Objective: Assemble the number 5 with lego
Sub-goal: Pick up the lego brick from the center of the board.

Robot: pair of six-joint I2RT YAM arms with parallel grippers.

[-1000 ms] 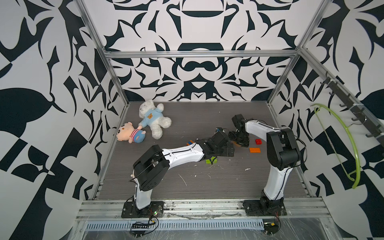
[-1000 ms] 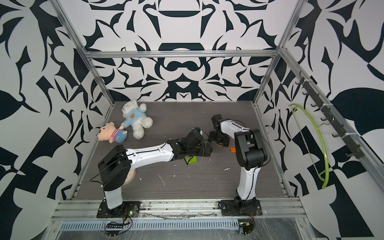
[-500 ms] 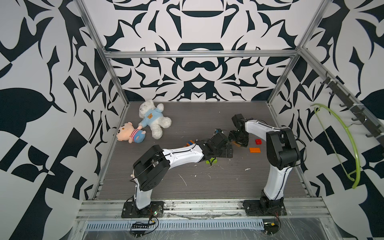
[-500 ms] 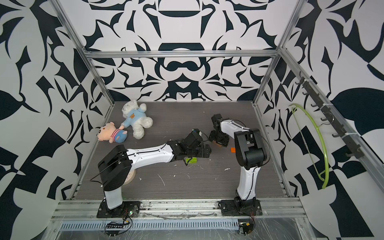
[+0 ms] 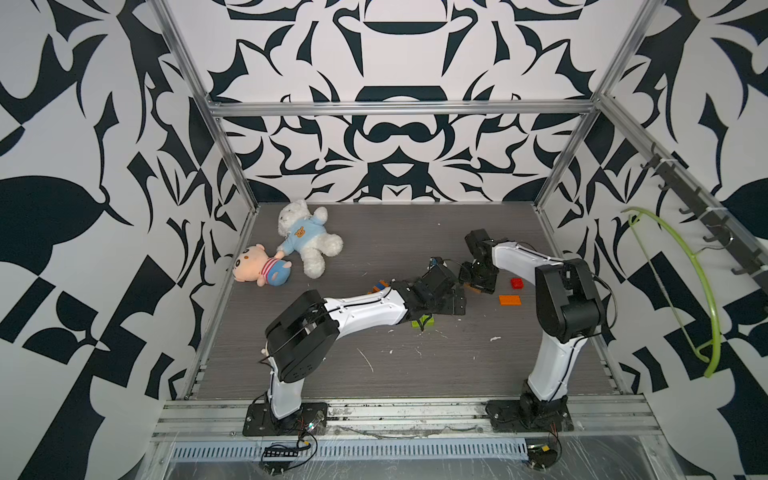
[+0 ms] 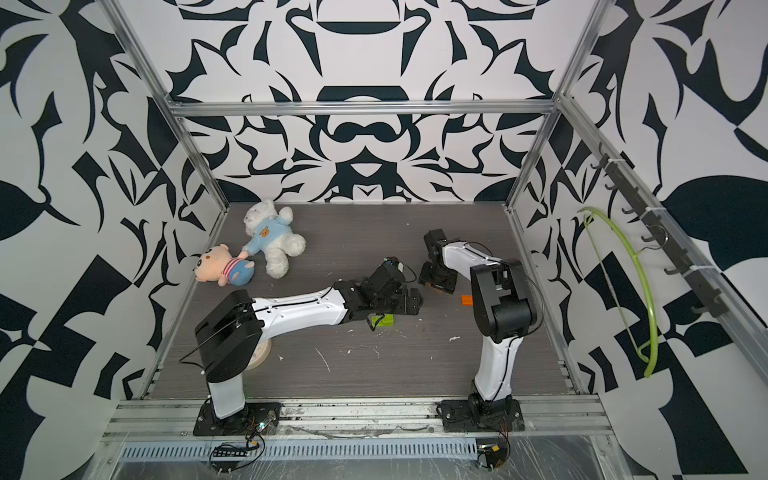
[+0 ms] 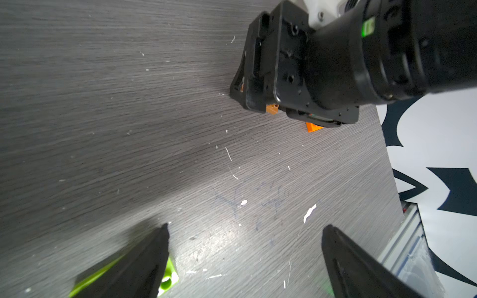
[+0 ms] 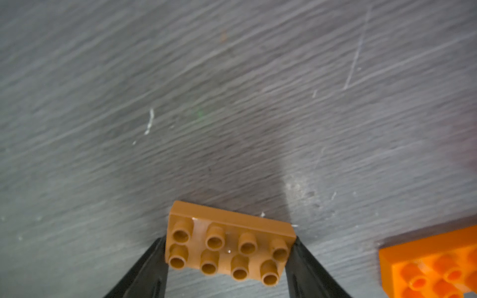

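Observation:
A brown lego brick lies studs-up on the table, and my right gripper is shut on it, a finger pressed against each short end. In both top views the right gripper is low on the table's right middle. An orange brick lies just beside it, with a red brick farther right. My left gripper is open over bare table, holding nothing. A lime green brick lies by the outside of one of its fingers. Orange and blue bricks peek out behind the left forearm.
Two plush toys, a white bear and a pink-faced doll, lie at the back left. A round cream clock sits under the left arm's elbow. The two grippers are close together mid-table. White flecks dot the table's front.
The right gripper's fingers have come together onto the brown brick. The left arm has barely shifted.

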